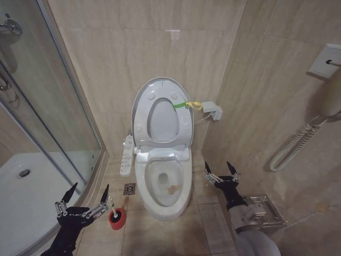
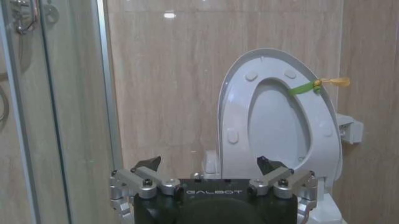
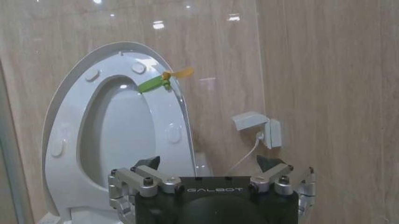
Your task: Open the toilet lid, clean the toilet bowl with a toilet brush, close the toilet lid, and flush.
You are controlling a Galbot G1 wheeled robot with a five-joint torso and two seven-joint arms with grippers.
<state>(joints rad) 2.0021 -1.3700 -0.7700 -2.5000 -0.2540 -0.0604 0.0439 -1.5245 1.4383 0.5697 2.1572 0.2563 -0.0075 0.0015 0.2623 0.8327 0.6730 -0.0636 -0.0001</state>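
white toilet lid (image 1: 161, 109) upright, both claws open

even, soft indoor light, small glare spots on glossy wall tiles (image 1: 171, 33)

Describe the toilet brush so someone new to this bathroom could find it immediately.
Start at the toilet bowl against the tiled wall, its lid raised. On the floor at its left front, beside the small square floor drain, stands the toilet brush, close to the open left claw. Its round red cup holder and thin white handle set it apart from the long white button panel.
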